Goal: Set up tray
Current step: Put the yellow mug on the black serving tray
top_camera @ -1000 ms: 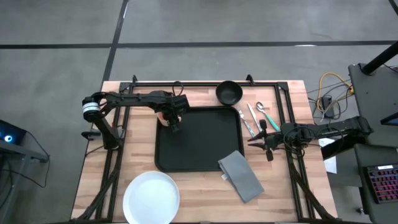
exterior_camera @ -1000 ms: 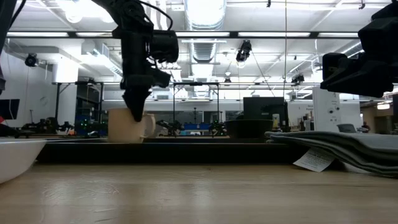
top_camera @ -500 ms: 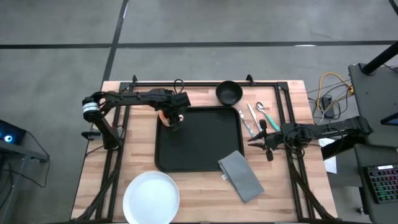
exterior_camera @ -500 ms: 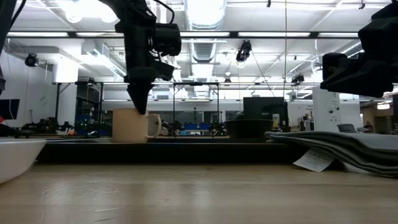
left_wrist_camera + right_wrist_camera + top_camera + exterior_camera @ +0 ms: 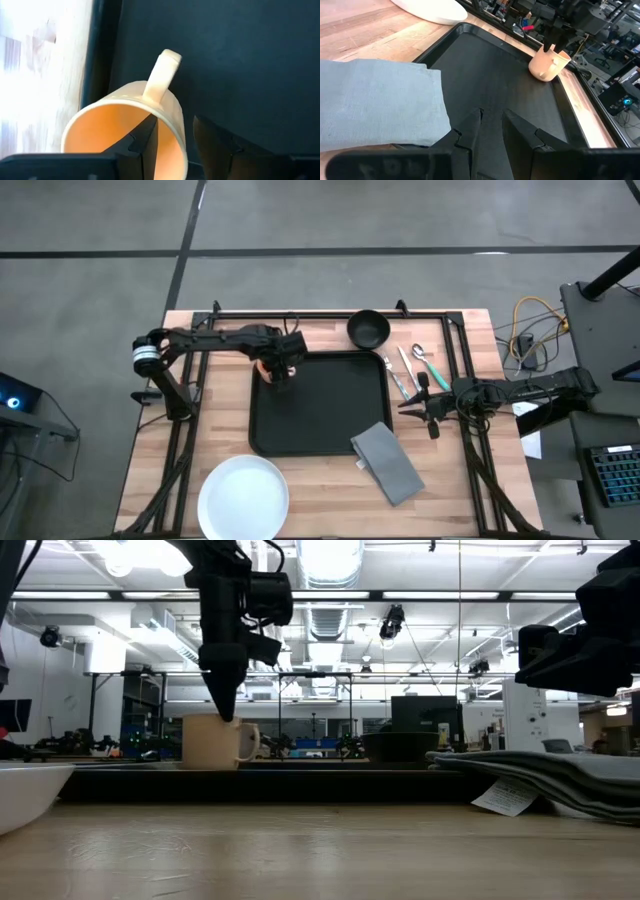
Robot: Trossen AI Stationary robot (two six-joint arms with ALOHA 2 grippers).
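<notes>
One item only sits on the tray (image 5: 320, 405) so far: from above, a cream mug (image 5: 264, 368) at its 10 o'clock corner, with the plate (image 5: 243, 496), bowl (image 5: 368, 329), cutlery (image 5: 408, 370) and napkin (image 5: 387, 462) left for you. Level view: left gripper (image 5: 226, 710) above the mug. Left wrist: fingers parted astride the mug wall. Right wrist: right gripper (image 5: 491, 120) narrow, empty. No readable writing.

tray (image 5: 330, 410): black | mug (image 5: 212, 742): cream (plain) | napkin (image 5: 388, 463): grey
</notes>
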